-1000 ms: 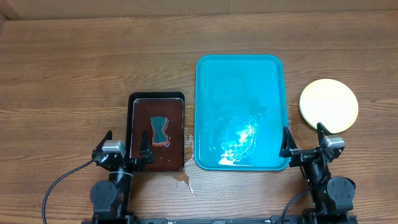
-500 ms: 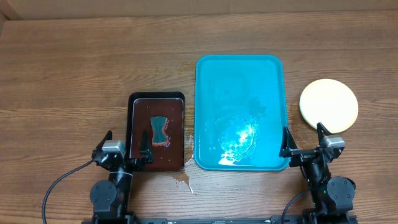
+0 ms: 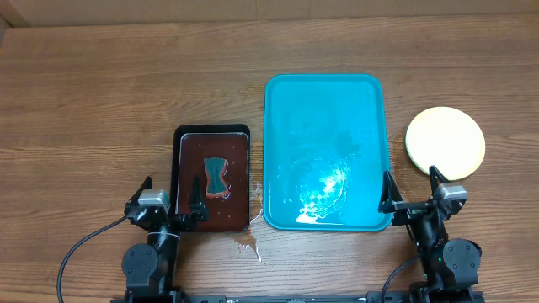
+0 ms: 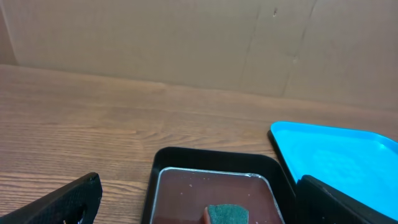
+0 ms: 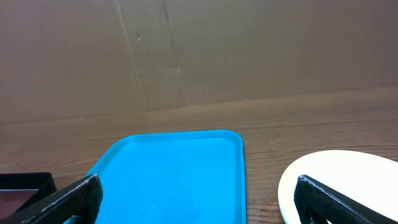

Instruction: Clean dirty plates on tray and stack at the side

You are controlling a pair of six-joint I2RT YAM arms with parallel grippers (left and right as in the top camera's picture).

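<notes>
Left gripper (image 3: 171,198) sits at the table's (image 3: 84,84) near edge, fingers spread wide, black pan (image 3: 178,133) and teal sponge (image 3: 216,175) right ahead. Only the overhead catches the brown puddle (image 3: 248,244) at the near edge. The tray (image 3: 324,109) is mid-table, glossy and wet. Right gripper (image 3: 413,194) is wide too. A pale yellow plate (image 3: 445,141) lies toward the right edge, just beside the tray; can't tell if it's a stack.

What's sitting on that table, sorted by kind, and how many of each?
Teal tray: 1
Black pan: 1
Sponge: 1
Pale yellow plate: 1 showing; any under it are hidden
Pincers: 2, left pincer, right pincer
Total: 6
</notes>
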